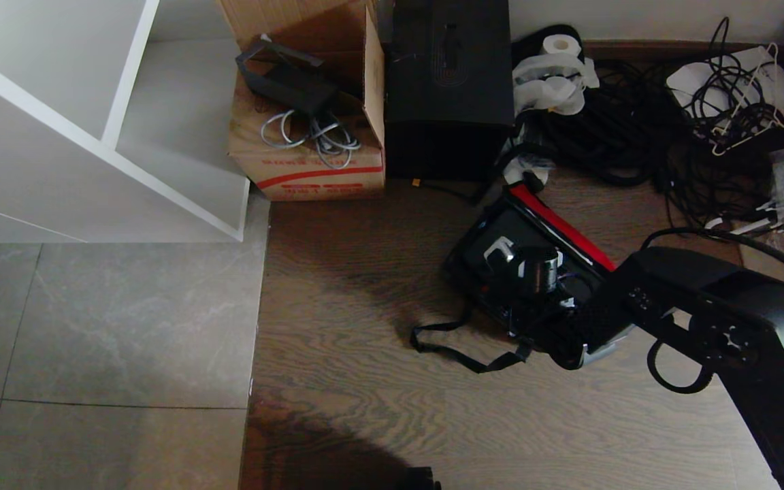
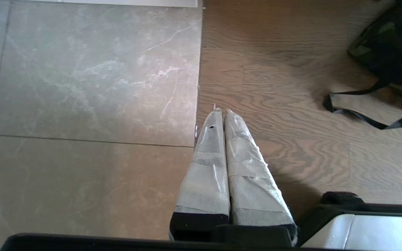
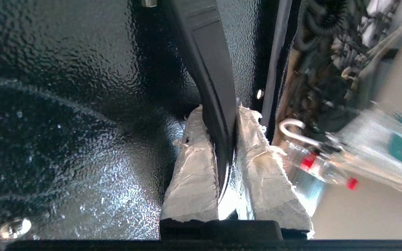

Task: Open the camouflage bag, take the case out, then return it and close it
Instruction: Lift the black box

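Your right gripper point(image 3: 222, 139) pinches the black textured hard case's point(image 3: 82, 104) handle point(image 3: 209, 69); your left gripper point(image 2: 223, 115) rests pressed together, empty.

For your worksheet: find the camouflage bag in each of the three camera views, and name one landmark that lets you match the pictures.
Head view: camouflage bag lies open on the wood floor, right of centre, red lining up.
Left wrist view: its corner shows at the upper right edge.
Right wrist view: not identifiable; the case fills the left of the frame.
Shared landmark: the bag's black strap, in both the head and left wrist views.
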Controlling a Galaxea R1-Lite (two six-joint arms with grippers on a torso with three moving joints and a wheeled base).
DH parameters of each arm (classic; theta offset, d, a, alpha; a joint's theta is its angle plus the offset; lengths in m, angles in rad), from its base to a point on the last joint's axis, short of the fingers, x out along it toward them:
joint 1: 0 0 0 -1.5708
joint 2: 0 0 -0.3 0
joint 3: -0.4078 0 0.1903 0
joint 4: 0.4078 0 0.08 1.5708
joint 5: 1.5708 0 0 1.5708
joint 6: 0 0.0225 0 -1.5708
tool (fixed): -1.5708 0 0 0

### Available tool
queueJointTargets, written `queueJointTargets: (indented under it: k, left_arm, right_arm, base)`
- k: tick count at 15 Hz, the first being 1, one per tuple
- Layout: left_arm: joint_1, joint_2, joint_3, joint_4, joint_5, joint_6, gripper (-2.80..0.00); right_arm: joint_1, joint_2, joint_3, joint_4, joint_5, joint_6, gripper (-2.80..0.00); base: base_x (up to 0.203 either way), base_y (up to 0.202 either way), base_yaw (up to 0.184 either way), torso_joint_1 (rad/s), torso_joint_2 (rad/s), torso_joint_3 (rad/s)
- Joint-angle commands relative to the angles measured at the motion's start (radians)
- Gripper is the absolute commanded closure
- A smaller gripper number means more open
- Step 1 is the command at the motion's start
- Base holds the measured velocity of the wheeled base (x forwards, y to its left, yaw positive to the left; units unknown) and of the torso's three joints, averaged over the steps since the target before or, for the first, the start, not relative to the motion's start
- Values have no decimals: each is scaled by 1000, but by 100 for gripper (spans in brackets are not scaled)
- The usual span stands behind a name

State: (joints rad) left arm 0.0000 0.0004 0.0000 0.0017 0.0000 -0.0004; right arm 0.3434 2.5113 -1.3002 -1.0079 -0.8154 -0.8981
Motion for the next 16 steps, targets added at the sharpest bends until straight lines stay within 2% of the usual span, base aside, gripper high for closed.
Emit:
queueJointTargets:
  k: [1,6,7,14,16]
  left_arm:
    - [0,0,0,0,-1,0,0]
    - [0,1,0,0,0,0,0]
    - [0,1,0,0,0,0,0]
    - [0,0,0,0,0,0,0]
    - [0,1,0,0,0,-1,0]
  right_arm:
    - [2,14,-1,1,-1,-4,0]
    - [2,22,1,-5,-1,-6,0]
    - [2,24,0,-5,-8,-6,-280]
    - [-16,29,-78,10,-83,-18,-280]
    - [-24,31,-109,58,-125,-20,-280]
  base:
    - [0,0,0,0,0,0]
    - [0,0,0,0,0,0]
    - [0,0,0,0,0,0]
    - [0,0,0,0,0,0]
    - [0,0,0,0,0,0]
